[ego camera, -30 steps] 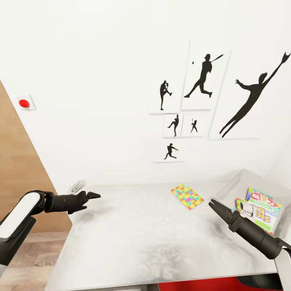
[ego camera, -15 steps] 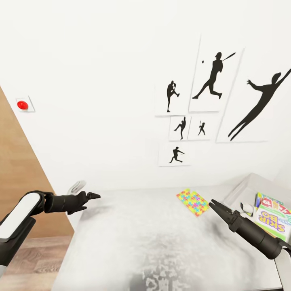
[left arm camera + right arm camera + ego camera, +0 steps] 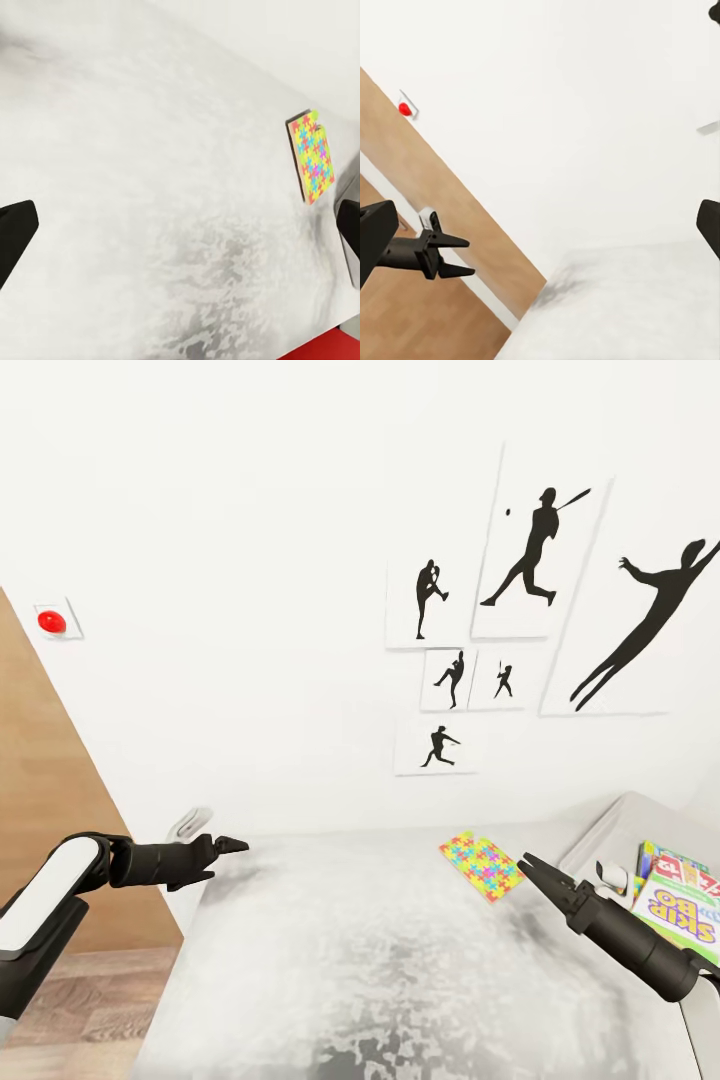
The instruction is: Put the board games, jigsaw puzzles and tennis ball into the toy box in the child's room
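Lying flat near the back of the table (image 3: pixel 400 960), one jigsaw puzzle (image 3: pixel 483 863) sits by itself on the pale top, close to the wall and just left of the toy box (image 3: pixel 610 830). The left wrist view also catches that puzzle (image 3: pixel 313 158) on the mottled grey-white surface. The toy box is at the table's right end, and a couple of board games are already in it: one with a green edge and big lettering (image 3: pixel 680 925), plus another colourful one (image 3: pixel 675 858) tucked behind it. The small white thing (image 3: pixel 610 877) that shows against the box is part of the right arm's wrist.

The right gripper (image 3: pixel 533 868) hangs over the table between the puzzle and the box, fingers spread wide open, gripping nothing. The left gripper (image 3: pixel 232 846) floats off the table's left edge, holding nothing; in the right wrist view its fingers (image 3: pixel 456 241) are spread apart.

Behind all this is a white wall with black silhouette sports pictures (image 3: pixel 530 550), a red button (image 3: pixel 50 622) further left, and a wooden panel (image 3: pixel 50 810) down that side.
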Robot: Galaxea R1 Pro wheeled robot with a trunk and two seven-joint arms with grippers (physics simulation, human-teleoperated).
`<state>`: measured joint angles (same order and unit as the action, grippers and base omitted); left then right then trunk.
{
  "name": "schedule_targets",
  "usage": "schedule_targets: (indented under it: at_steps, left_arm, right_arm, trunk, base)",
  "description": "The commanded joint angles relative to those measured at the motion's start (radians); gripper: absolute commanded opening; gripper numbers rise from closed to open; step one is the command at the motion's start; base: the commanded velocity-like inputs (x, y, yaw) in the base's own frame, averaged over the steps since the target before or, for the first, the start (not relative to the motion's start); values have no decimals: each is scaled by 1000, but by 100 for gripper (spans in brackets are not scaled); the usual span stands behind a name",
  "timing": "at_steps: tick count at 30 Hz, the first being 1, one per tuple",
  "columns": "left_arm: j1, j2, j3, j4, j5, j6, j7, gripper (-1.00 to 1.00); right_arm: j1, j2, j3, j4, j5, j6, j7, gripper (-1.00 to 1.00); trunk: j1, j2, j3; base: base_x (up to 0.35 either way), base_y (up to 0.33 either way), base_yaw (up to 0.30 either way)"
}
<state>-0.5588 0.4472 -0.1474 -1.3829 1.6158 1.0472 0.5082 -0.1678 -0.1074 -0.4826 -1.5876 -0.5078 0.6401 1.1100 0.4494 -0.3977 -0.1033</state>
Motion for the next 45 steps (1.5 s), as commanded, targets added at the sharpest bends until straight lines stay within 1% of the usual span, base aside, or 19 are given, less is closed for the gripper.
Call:
schedule_targets:
  at_steps: [1, 11, 19, 22, 24, 25, 26, 27, 29, 30, 32, 33, 34, 35, 37, 38, 41, 43, 45]
  left_arm:
    - [-1, 1, -1, -1, 10, 0, 10, 100]
    - [-1, 1, -1, -1, 11, 0, 10, 100]
    - [-1, 1, -2, -1, 12, 0, 10, 100]
    - [-1, 1, -2, -1, 12, 0, 10, 100]
    - [-1, 1, -2, -1, 12, 0, 10, 100]
    - [-1, 1, -2, -1, 12, 0, 10, 100]
    - [-1, 1, -2, -1, 12, 0, 10, 100]
    - [-1, 1, -2, -1, 12, 0, 10, 100]
    - [-1, 0, -2, -1, 13, 0, 10, 100]
    - [-1, 0, -3, -1, 13, 0, 10, 100]
    - [-1, -3, -5, -1, 15, 0, 10, 100]
    - [-1, -4, -6, -1, 15, 0, 9, 100]
    - [-1, -5, -7, -2, 16, 0, 7, 100]
    - [-1, -5, -8, -2, 17, 0, 5, 100]
    - [-1, -6, -10, -2, 17, 0, -13, 100]
    - [-1, -6, -11, -2, 18, 0, -20, 100]
    - [-1, -5, -14, -2, 18, 0, -62, 100]
    - [-1, -4, -15, -2, 18, 0, -79, 100]
    - [-1, -3, -15, -2, 18, 0, -86, 100]
  right_arm:
    - [-1, 0, -1, 1, -5, 7, 2, 100]
    - [-1, -1, -5, 0, -8, 10, -1, 100]
    - [-2, 4, -2, 0, -6, 10, -11, 100]
    - [-9, 7, 3, 0, -4, 22, -41, 100]
    - [-17, 11, 22, 0, -4, 38, -119, 100]
    - [-31, 11, 46, 1, -5, 52, -184, 100]
    - [-59, 8, 76, 1, -6, 72, -267, 100]
    - [-79, 6, 91, 2, -8, 85, -313, 100]
    - [-192, 7, 159, 12, -12, 164, -511, 100]
    - [-224, 9, 178, 17, -12, 191, -561, 100]
    - [-357, 13, 251, 52, -15, 301, -744, 100]
    - [-428, 17, 281, 84, -17, 339, -824, 100]
    - [-497, 20, 304, 130, -17, 363, -898, 100]
    - [-530, 22, 313, 160, -17, 371, -933, 100]
    - [-653, 31, 335, 309, -15, 389, -1055, 100]
    - [-681, 34, 338, 350, -15, 392, -1082, 100]
    - [-822, 43, 348, 592, -8, 378, -1215, 100]
    - [-879, 48, 351, 721, -9, 324, -1279, 100]
    - [-905, 56, 358, 792, -9, 284, -1315, 100]
  trunk:
    - [1, -2, -2]
    - [1, -2, -2]
    - [1, -2, -2]
    - [1, -2, -2]
    - [1, -2, -2]
    - [1, -2, -2]
    - [1, -2, -2]
    - [1, -2, -2]
    - [1, -2, -2]
    - [1, -2, -2]
    - [1, -2, -2]
    - [1, -2, -2]
    - [1, -2, -2]
    - [1, -2, -2]
    - [1, -2, -2]
    - [1, -2, -2]
    - [1, -2, -2]
    - [1, -2, -2]
    - [1, -2, -2]
  base:
    - [0, 0, 0]
    - [0, 0, 0]
    - [0, 0, 0]
    - [0, 0, 0]
    - [0, 0, 0]
    - [0, 0, 0]
    - [0, 0, 0]
    - [0, 0, 0]
    - [0, 0, 0]
    - [0, 0, 0]
    - [0, 0, 0]
    - [0, 0, 0]
    - [0, 0, 0]
    - [0, 0, 0]
    - [0, 0, 0]
    - [0, 0, 0]
    - [0, 0, 0]
    - [0, 0, 0]
    - [0, 0, 0]
